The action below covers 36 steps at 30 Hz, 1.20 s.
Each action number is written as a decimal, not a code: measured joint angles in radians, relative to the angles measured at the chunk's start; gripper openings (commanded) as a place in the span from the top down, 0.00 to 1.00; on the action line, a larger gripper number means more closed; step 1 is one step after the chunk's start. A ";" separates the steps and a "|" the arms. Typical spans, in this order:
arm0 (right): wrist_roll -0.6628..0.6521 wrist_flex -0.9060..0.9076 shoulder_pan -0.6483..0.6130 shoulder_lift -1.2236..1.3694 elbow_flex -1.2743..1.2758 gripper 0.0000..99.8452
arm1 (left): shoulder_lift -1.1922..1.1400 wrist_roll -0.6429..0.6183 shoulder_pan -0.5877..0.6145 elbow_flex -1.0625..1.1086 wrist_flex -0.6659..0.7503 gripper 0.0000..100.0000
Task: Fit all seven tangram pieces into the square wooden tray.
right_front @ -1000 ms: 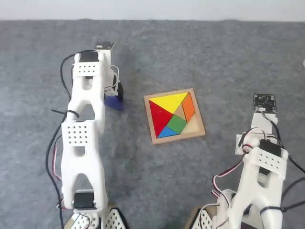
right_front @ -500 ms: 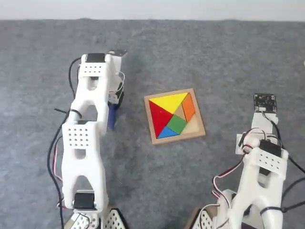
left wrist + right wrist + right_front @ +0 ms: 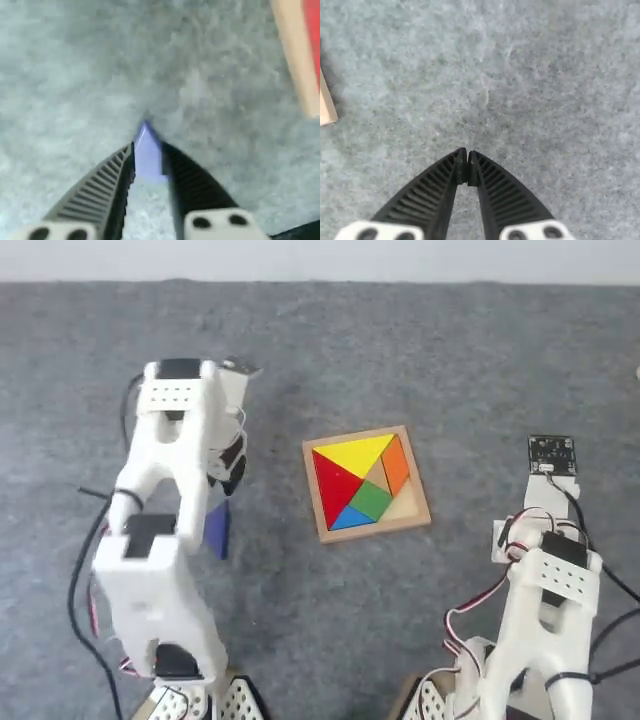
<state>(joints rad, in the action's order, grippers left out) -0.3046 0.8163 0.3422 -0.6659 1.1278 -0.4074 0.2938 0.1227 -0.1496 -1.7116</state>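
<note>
Swung toward six o'clock, the left gripper [image 3: 147,147] is clasping the blue piece [image 3: 217,529], seemingly bound for the tray's [image 3: 366,532] bare five-o'clock corner.

Tray [image 3: 378,531] at mid-tabletop [image 3: 450,360], skewed a little, between the two arms. Fitted pieces [image 3: 355,465] lie flat inside it, packed toward its left and far sides; tray floor bare at the near-right corner. Left gripper [image 3: 222,508] is left of the tray, apart from it. One loose piece [image 3: 217,529] is pinched between its fingers [image 3: 117,170], tip pointing down at the tabletop; contact unclear. Right gripper [image 3: 466,152] is near-right of the tray, fingers together on nothing, over the tabletop.
</note>
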 measured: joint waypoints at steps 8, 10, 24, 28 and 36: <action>0.000 0.000 0.000 0.000 0.000 0.99 | 0.153 0.020 0.044 0.365 0.112 0.76; 0.000 0.000 0.000 0.000 0.000 0.99 | 0.157 0.020 0.081 0.454 0.183 0.76; -0.003 0.000 0.000 0.000 0.000 0.99 | 0.167 -0.012 0.064 0.615 0.397 0.76; -0.003 0.000 0.000 0.000 0.000 0.99 | 0.169 -0.021 0.058 0.615 0.400 0.76; -0.003 0.000 0.000 0.000 0.000 0.99 | 0.172 -0.026 0.120 0.559 0.423 0.76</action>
<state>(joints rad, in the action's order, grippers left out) -0.3076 0.8163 0.3422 -0.6659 1.1278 -0.2355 0.2677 0.2424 0.4089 -1.2881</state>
